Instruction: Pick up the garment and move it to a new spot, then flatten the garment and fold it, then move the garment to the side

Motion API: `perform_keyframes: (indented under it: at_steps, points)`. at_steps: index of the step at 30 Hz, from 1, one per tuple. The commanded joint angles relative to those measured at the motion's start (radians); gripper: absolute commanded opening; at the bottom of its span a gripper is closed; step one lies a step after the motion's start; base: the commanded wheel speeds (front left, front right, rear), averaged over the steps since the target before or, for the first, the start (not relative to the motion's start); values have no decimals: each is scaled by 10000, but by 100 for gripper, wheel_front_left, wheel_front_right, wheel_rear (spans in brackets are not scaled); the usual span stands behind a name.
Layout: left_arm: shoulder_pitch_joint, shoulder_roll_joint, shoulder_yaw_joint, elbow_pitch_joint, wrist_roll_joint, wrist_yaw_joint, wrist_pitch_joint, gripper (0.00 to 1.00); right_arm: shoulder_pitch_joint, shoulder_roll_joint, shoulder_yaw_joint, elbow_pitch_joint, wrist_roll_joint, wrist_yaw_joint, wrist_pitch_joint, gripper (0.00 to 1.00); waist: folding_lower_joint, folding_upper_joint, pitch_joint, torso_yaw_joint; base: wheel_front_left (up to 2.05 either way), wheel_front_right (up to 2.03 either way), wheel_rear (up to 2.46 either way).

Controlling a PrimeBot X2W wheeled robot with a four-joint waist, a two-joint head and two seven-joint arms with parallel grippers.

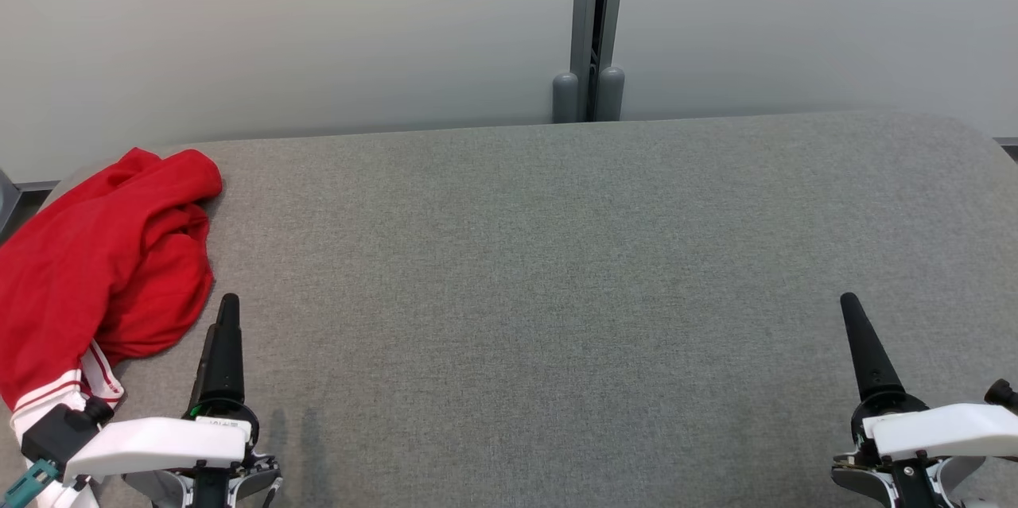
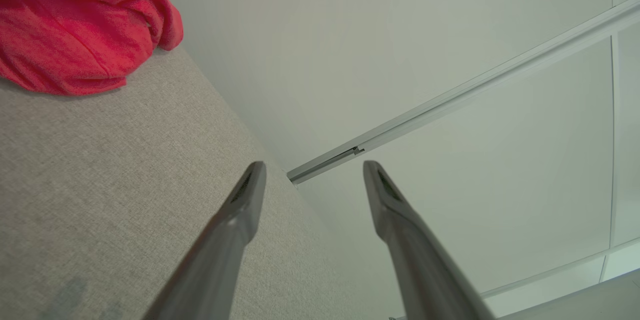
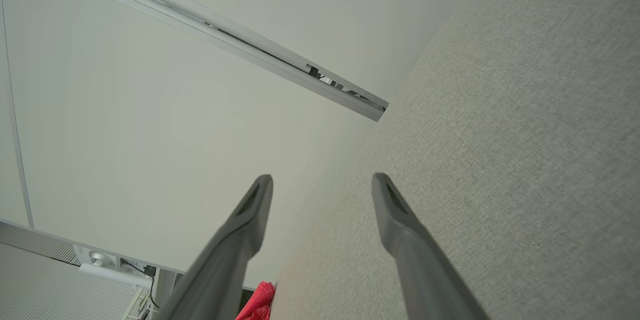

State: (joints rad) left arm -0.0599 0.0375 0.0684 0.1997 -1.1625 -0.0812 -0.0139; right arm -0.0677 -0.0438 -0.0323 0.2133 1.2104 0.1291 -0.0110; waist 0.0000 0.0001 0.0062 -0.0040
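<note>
Step in hand: judged to be the first pick-up; the garment is not yet lifted.
Garment: crumpled red soft-knit garment (image 1: 103,269), heaped in loose folds at the left end of the tabletop, with white-striped ribbed trim (image 1: 79,385) trailing toward the near edge.
Tabletop: grey, felt-like woven covering with rounded corners (image 1: 557,254), matte and slightly rough.
Left pincer (image 2: 313,170): long dark tapered fingers spread wide and empty, just beside the garment's right fringe, not touching it.
Right pincer (image 3: 322,180): spread wide and empty, at the right end, well apart from the garment.
Recommended approach: turn the left pincer toward the heap and pinch a thick raised fold, not the thin trim.
Handling: limp cloth, likely to sag and drag; lift it clear before carrying it across.
</note>
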Motion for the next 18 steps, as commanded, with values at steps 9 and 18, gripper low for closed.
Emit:
perform_keyframes:
  at_steps: [9,18]
  points:
    - [5,99,-270,-362,2048,304,-382,100,-77,-108,150,-331,-1885,17,-415,100,0,-1,24,-19,0,0,0]
    - [114,322,-538,-368,3921,612,-690,100,-38,-107,260,-414,-3431,18,-725,100,0,-1,41,-19,0,0,0]
